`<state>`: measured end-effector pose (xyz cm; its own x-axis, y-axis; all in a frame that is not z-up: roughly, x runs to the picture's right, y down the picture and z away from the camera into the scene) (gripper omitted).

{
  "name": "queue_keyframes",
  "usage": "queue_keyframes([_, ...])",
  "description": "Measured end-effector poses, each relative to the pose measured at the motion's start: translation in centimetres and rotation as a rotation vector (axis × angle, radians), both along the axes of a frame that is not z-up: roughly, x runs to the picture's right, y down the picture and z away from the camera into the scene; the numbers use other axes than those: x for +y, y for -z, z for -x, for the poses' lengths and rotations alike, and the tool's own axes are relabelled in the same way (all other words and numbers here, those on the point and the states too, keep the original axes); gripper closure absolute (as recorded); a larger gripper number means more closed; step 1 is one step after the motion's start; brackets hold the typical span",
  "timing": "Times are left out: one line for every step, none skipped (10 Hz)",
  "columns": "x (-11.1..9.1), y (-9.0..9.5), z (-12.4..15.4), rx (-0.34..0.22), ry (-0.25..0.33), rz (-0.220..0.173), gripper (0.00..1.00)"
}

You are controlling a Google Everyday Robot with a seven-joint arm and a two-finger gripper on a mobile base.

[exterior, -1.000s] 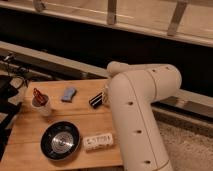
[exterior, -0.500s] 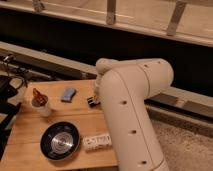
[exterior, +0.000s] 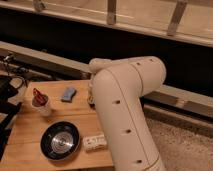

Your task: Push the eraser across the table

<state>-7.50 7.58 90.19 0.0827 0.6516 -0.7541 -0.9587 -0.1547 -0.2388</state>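
Camera view: the white arm [exterior: 125, 110] fills the right half of frame and bends down over the wooden table [exterior: 30, 135]. The gripper [exterior: 91, 98] sits low at the table's far-right area, mostly hidden behind the arm's elbow; only a dark sliver shows at the arm's left edge. Whether it is released or clenched, I cannot tell.

Eraser: I judge the blue rectangular block near the back edge to be it, lying flat, behind the black bowl [exterior: 60, 141]. It is apart from the gripper, nothing touching it.

Placement logic, as judgement: the arm comes in low from the right, so a push would run leftward or toward the back. The gripper would need to get behind the eraser first.

Room and edges:
- Eraser is toward the back edge; a push backward drops it off.
- The bowl blocks a straight push forward.
- The open lane is the bare wood in front of the eraser, between the bowl and the arm.
- The cup with red contents [exterior: 41, 102] stands at far left, out of that lane.
- Cables and dark gear [exterior: 9, 85] hang off the left side, clear of the tabletop.

Risk: nudging the bowl, or clipping the eraser with the arm body.
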Motion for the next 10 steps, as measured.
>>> queue_keyframes([0.0,0.0,-1.6,0.030,-0.012,0.005,0.99])
queue_keyframes([0.0,0.0,-4.1,0.070,-0.027,0.007,0.99])
queue_keyframes([-0.1,0.0,-5.7,0.098,-0.038,0.007,0.99])
queue_keyframes([-0.7,-0.3,-8.0,0.141,-0.056,0.004,0.99])
queue_keyframes([-1.1,-0.8,-9.6,0.182,-0.068,0.007,0.99])
queue_keyframes([-1.4,-1.5,-10.6,0.211,-0.078,0.007,0.99])
queue_keyframes([-1.5,-1.9,-10.9,0.218,-0.084,0.004,0.99])
queue_keyframes([-1.7,-2.5,-10.8,0.221,-0.081,0.001,0.99])
queue_keyframes([-1.9,-3.5,-10.0,0.226,-0.070,0.002,0.99])
queue_keyframes([-1.9,-4.4,-9.4,0.233,-0.065,0.008,0.99])
